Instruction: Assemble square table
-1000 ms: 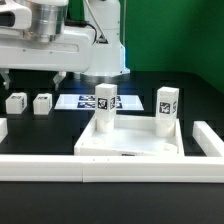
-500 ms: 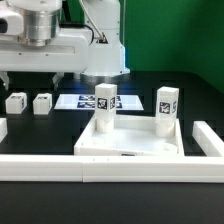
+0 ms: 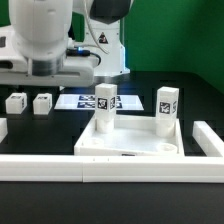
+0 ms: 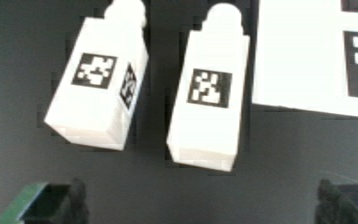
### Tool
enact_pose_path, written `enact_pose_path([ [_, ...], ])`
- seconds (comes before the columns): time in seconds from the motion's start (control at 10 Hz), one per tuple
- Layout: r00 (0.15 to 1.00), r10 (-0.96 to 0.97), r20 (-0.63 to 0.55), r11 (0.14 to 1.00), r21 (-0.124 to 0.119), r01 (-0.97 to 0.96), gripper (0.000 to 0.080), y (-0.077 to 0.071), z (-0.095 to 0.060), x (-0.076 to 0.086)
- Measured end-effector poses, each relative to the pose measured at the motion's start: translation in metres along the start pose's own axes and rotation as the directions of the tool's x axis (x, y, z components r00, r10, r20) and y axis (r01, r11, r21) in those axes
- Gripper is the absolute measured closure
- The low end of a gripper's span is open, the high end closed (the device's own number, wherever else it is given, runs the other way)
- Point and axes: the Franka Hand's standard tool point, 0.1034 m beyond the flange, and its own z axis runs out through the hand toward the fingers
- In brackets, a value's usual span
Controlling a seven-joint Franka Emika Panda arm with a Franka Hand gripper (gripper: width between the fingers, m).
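The square table's white slab (image 3: 130, 148) lies rim-up in the middle of the table. Two leg blocks stand upright in its far corners, one (image 3: 105, 108) on the exterior view's left and one (image 3: 167, 108) on its right. Two loose leg blocks (image 3: 15, 102) (image 3: 42, 103) lie at the exterior view's left. My gripper (image 3: 38, 78) hangs above them. In the wrist view the same two legs (image 4: 101, 85) (image 4: 211, 90) lie side by side, tags up. My gripper (image 4: 201, 205) is open and empty, its dark fingertips (image 4: 55, 200) spread wide, apart from both legs.
The marker board (image 3: 85, 101) lies flat behind the slab, next to the loose legs; its edge shows in the wrist view (image 4: 327, 60). A long low white border wall (image 3: 110, 168) runs along the front, with end pieces at both sides.
The arm has turned and its upper links now fill the top left of the exterior view. The hand has shifted slightly lower over the loose legs. No parts have moved.
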Motion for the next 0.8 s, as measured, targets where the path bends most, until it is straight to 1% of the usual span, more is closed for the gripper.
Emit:
enact_pose_path([
  [0.1, 1.0, -0.001, -0.018, 1.0, -0.006, 0.001, 0.015, 0.0, -0.001, 0.004],
  [0.4, 1.0, -0.002, -0.014, 1.0, -0.006, 0.002, 0.015, 0.0, 0.001, 0.004],
  [0.5, 1.0, 0.023, 0.011, 1.0, 0.01, -0.023, 0.015, 0.0, 0.01, 0.003],
  [0.6, 0.997, 0.041, 0.062, 0.999, 0.032, -0.043, 0.015, -0.002, 0.024, 0.0],
  [0.7, 0.995, 0.037, 0.088, 0.999, 0.032, -0.04, 0.015, -0.005, 0.037, 0.0],
  [0.8, 0.994, 0.035, 0.105, 0.999, 0.036, -0.039, 0.015, -0.007, 0.043, -0.002],
])
